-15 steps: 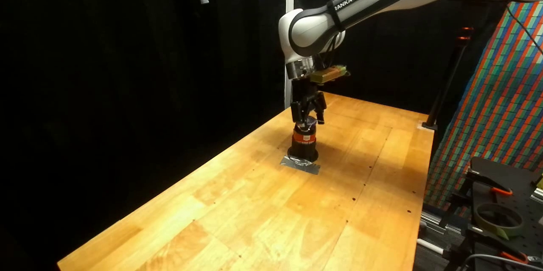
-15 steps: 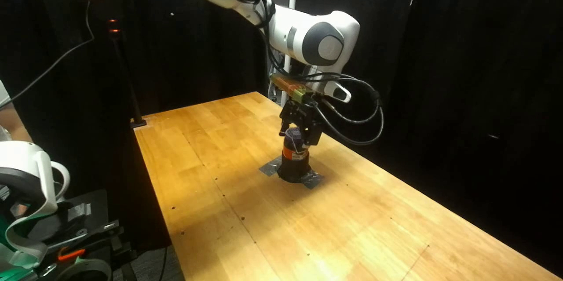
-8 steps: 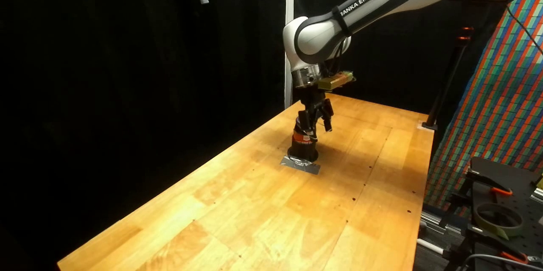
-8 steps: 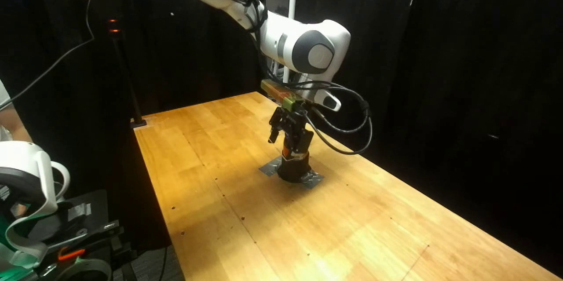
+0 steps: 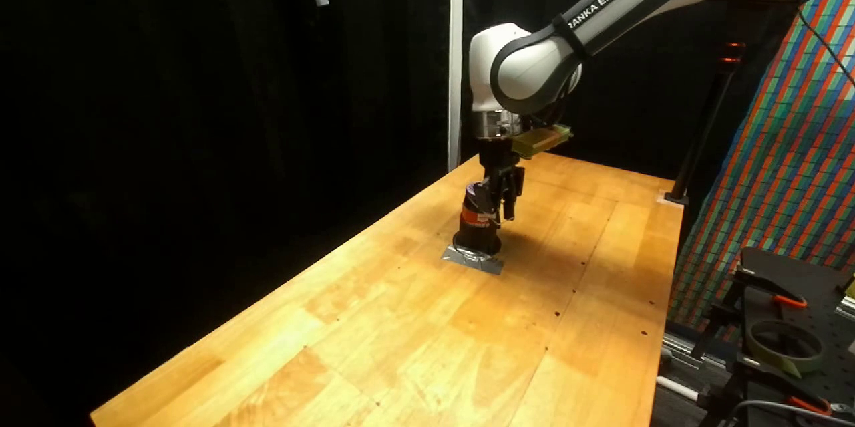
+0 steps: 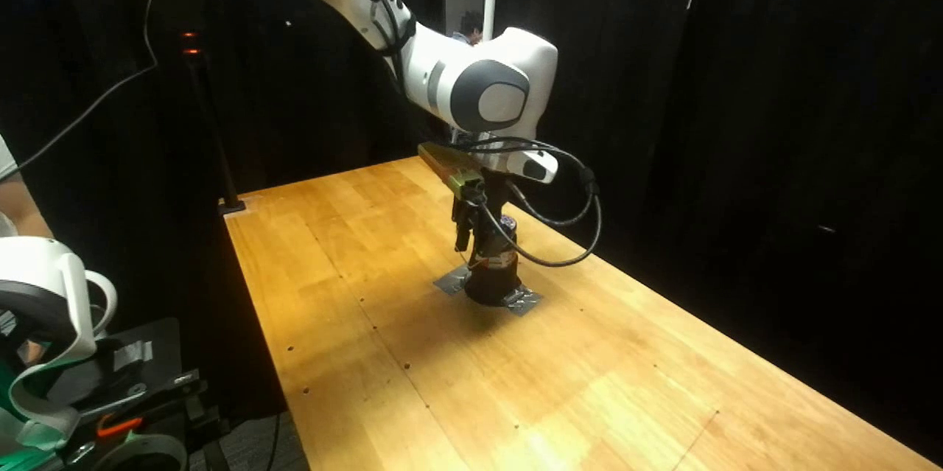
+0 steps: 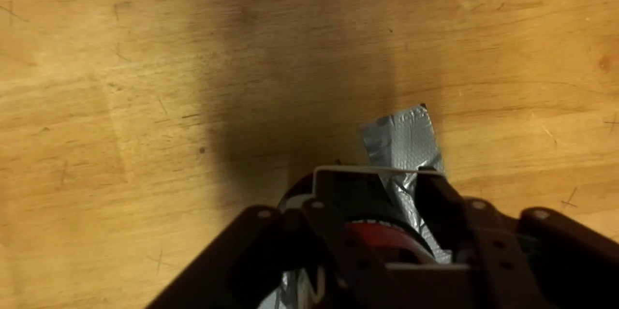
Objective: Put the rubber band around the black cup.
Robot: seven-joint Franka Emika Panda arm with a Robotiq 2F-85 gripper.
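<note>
Wood-grained tabletop (image 5: pixel 401 347) is seen nearest, with wrinkled silver tape (image 5: pixel 477 262) at the foot of the orange-labelled black cup (image 5: pixel 477 232). The cup is partly hidden by the gripper (image 7: pixel 379 183), whose fingers are spread; only in the wrist view is the pale rubber band (image 7: pixel 358 169) clearly shown, stretched across them. Black curtains (image 5: pixel 234 113) are hung behind.

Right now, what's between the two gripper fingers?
The wrist view shows the pale rubber band stretched between the spread fingers. Part of the black cup shows through that gap; whether it stands between them, I can't tell.
</note>
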